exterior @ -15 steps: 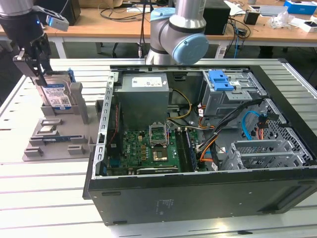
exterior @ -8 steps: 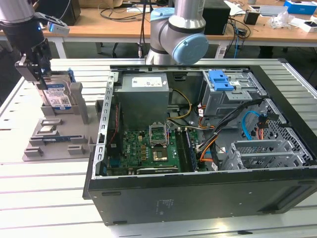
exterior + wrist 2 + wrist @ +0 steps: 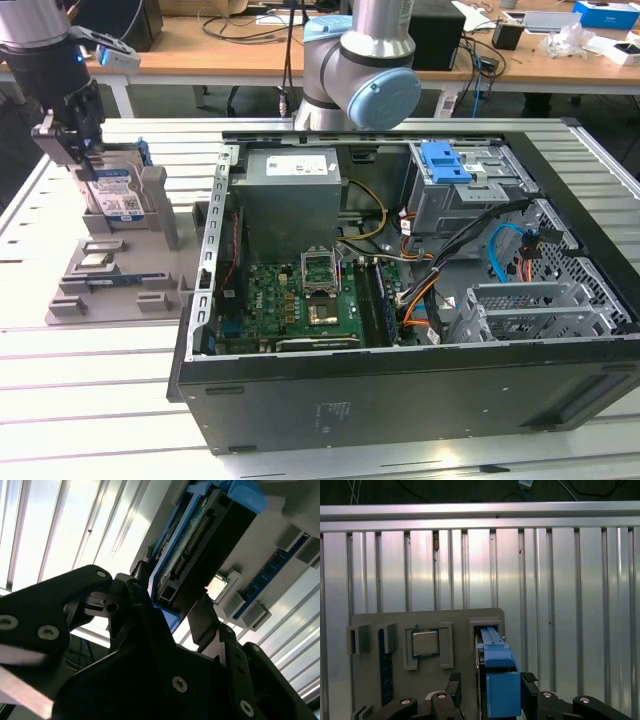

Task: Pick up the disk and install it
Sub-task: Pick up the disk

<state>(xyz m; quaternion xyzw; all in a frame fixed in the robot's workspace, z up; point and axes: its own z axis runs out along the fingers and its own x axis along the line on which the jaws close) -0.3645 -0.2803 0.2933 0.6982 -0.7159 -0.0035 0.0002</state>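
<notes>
The disk (image 3: 117, 198), silver with a blue-and-white label and a blue frame, stands on edge in a slot of a grey holder (image 3: 150, 255) at the exterior view's left. My gripper (image 3: 88, 160) hangs right over its upper end. In both wrist views the black fingers (image 3: 454, 682) straddle the blue-framed disk (image 3: 501, 690). One finger sits against the frame and a small gap shows beside the other, so the gripper (image 3: 491, 680) is open. The disk's connector edge (image 3: 192, 540) faces the second wrist view between the fingers (image 3: 200, 617).
The grey holder (image 3: 460, 625) also carries a processor chip (image 3: 426, 642) and a memory stick (image 3: 382, 667). An open computer case (image 3: 400, 390) lies at the exterior view's right, with a blue bracket (image 3: 445, 162) on its drive cage. The arm's base (image 3: 360, 70) stands behind it.
</notes>
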